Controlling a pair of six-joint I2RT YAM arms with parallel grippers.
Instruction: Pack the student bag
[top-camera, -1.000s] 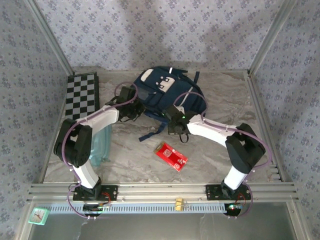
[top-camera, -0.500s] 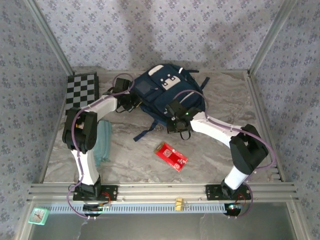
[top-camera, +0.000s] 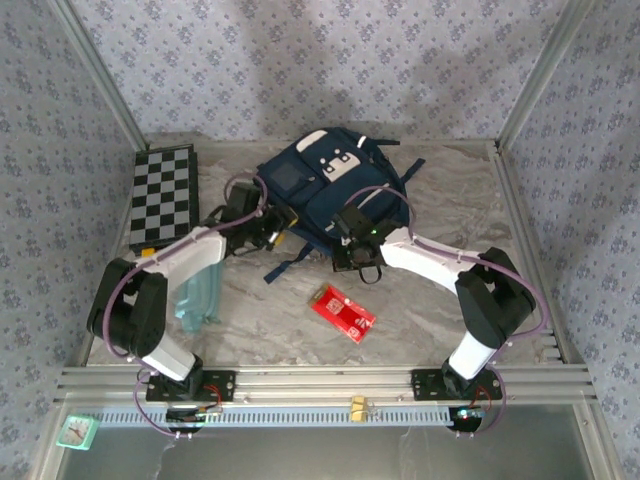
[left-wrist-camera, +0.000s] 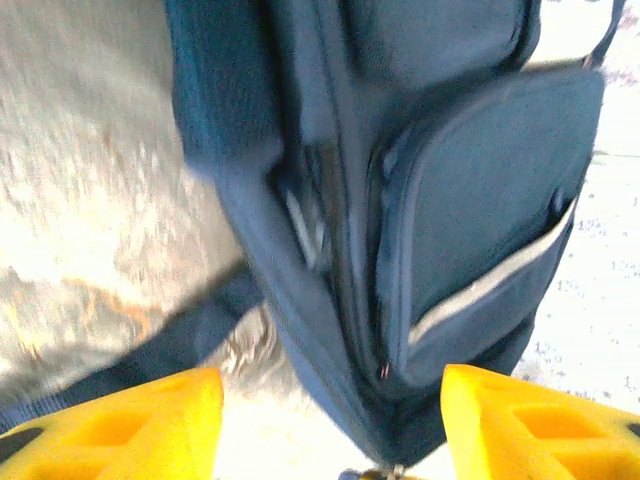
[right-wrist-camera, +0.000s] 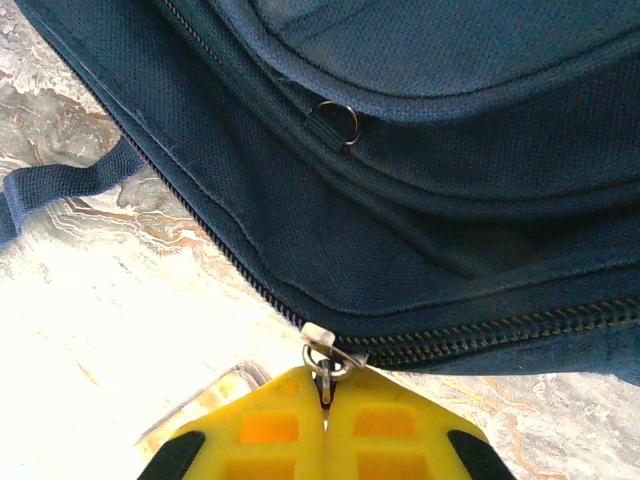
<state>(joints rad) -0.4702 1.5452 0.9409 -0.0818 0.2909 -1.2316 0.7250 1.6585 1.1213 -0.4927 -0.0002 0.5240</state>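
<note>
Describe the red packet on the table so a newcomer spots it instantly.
Find the navy student bag at the back of the marbled table. Come straight toward the near edge from it: a flat red packet lies alone on bare tabletop. It is the only red thing; the checkerboard and pale teal item sit far left.

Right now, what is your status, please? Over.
Left gripper open, facing student bag. Right gripper shut on zipper pull. Loose strap on table between arms.

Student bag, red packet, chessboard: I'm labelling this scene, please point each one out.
student bag (top-camera: 290, 178), top external view, front pocket.
red packet (top-camera: 342, 313), top external view, its middle.
chessboard (top-camera: 163, 195), top external view, central squares.
</note>
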